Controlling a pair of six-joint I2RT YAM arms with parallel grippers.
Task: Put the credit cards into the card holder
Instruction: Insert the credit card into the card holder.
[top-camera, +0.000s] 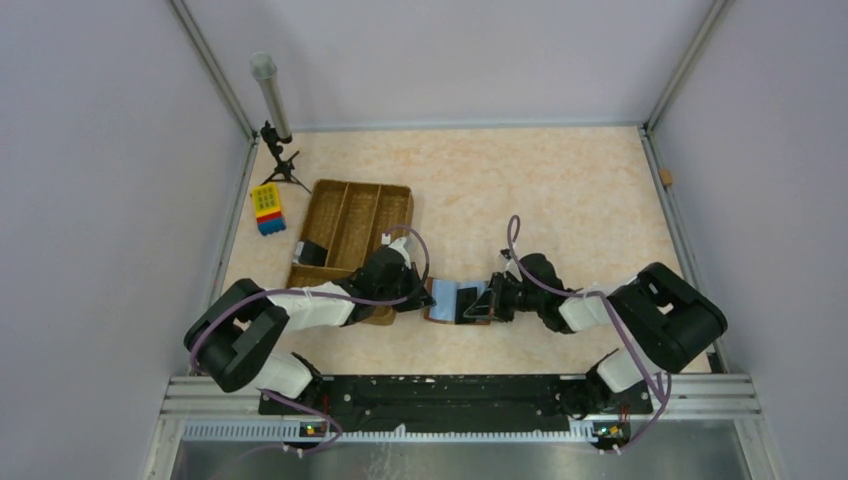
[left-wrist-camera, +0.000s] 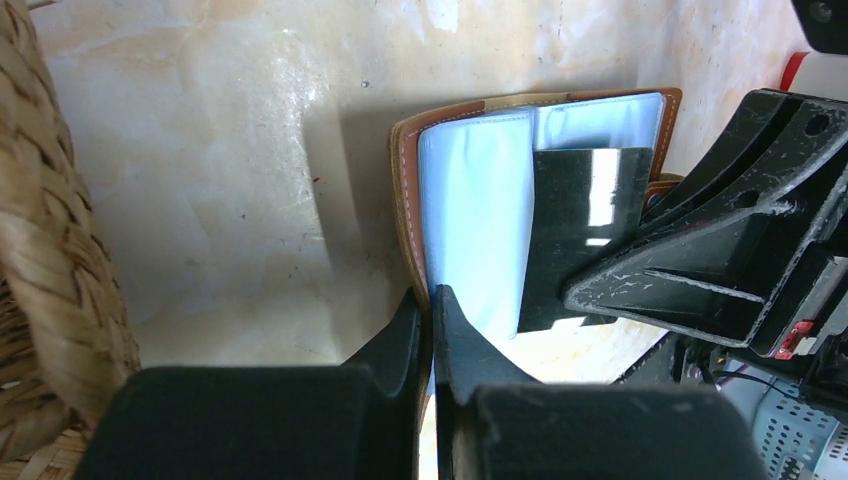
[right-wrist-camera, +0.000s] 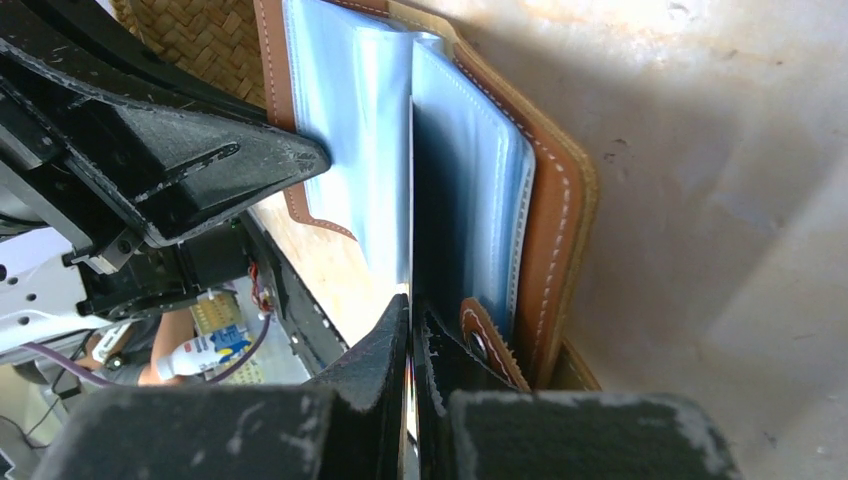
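Note:
The brown card holder (top-camera: 445, 294) lies open between my two grippers, its light-blue plastic sleeves showing. My left gripper (top-camera: 425, 293) is shut on the holder's left cover edge, as the left wrist view shows (left-wrist-camera: 431, 300). My right gripper (top-camera: 487, 300) is shut on a dark glossy credit card (top-camera: 468, 299). In the left wrist view the card (left-wrist-camera: 585, 230) lies partly over the holder's (left-wrist-camera: 470, 220) right sleeve. In the right wrist view the card (right-wrist-camera: 413, 230) is edge-on between my right gripper's (right-wrist-camera: 411, 320) fingers, against the sleeves of the holder (right-wrist-camera: 555, 230).
A large woven brown tray (top-camera: 350, 215) stands just left of the holder, with a dark flat thing (top-camera: 312, 252) in its near-left compartment. A yellow-and-blue block (top-camera: 267, 208) and a small tripod with a tube (top-camera: 272, 100) are at the far left.

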